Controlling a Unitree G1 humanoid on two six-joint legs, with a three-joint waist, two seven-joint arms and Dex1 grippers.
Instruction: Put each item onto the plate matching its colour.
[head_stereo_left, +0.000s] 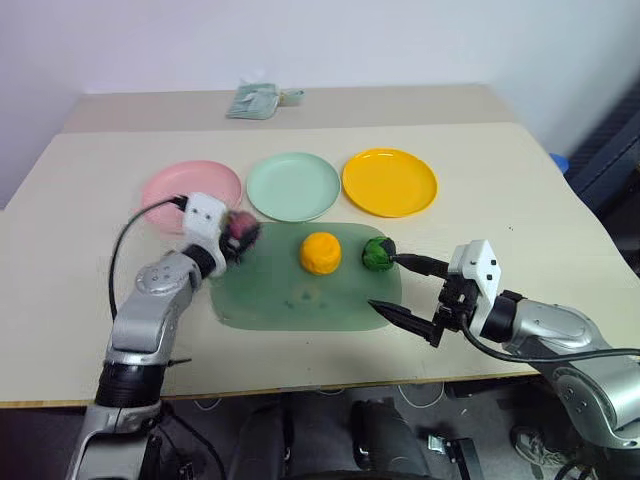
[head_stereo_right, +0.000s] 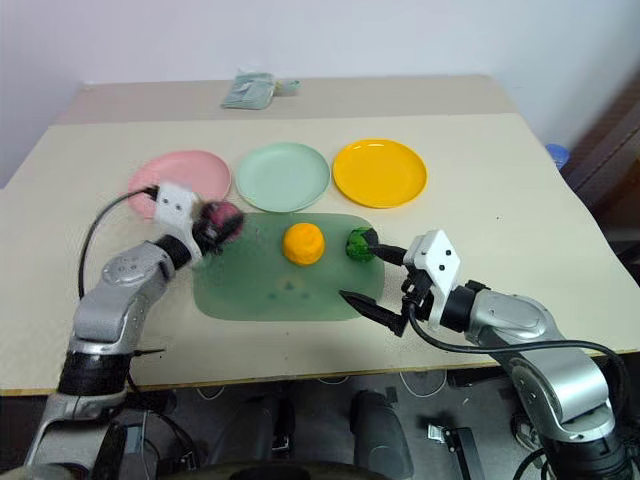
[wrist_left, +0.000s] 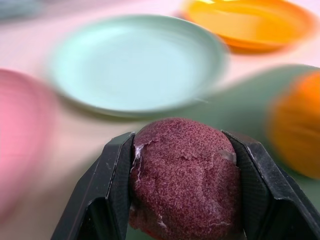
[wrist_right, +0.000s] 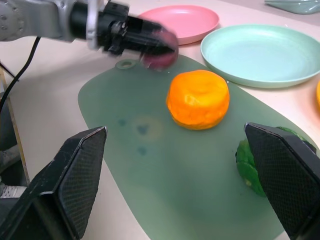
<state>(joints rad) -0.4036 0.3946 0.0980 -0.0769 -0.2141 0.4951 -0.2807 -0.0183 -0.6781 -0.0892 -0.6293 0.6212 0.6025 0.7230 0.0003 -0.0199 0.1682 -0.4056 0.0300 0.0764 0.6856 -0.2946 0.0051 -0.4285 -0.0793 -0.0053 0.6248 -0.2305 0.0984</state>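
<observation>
1. The left end effector (wrist_left: 182, 200) is clamped on the purplish-pink lump (wrist_left: 184, 177), one black finger on each side of its widest part. It holds the lump at the green mat's (head_stereo_left: 290, 300) corner nearest the pink plate (head_stereo_left: 165, 190); whether the lump is clear of the mat cannot be told.
2. The lump's surface looks grainy and matte, with small cracks and creases near the finger pads. I judge it soft and light, foam-like or doughy, so it should grip well and not slip, though a hard squeeze could dent it.
3. The hold across the middle looks sound; a grip nearer the top of the round shape might let the lump squirt out.
4. The right end effector (head_stereo_left: 400, 285) has its fingers wide apart and holds nothing. It sits at the mat's near right corner, one fingertip close to the dark green lump (head_stereo_left: 378, 253).
5. The orange lump (head_stereo_left: 320, 252) lies on the mat between the other two, rounded and slightly flattened, probably of the same soft material; it is best taken across its sides.
6. The mint green plate (head_stereo_left: 292, 185) and yellow-orange plate (head_stereo_left: 390, 182) lie bare on the counter (head_stereo_left: 520, 200) beyond the mat.
</observation>
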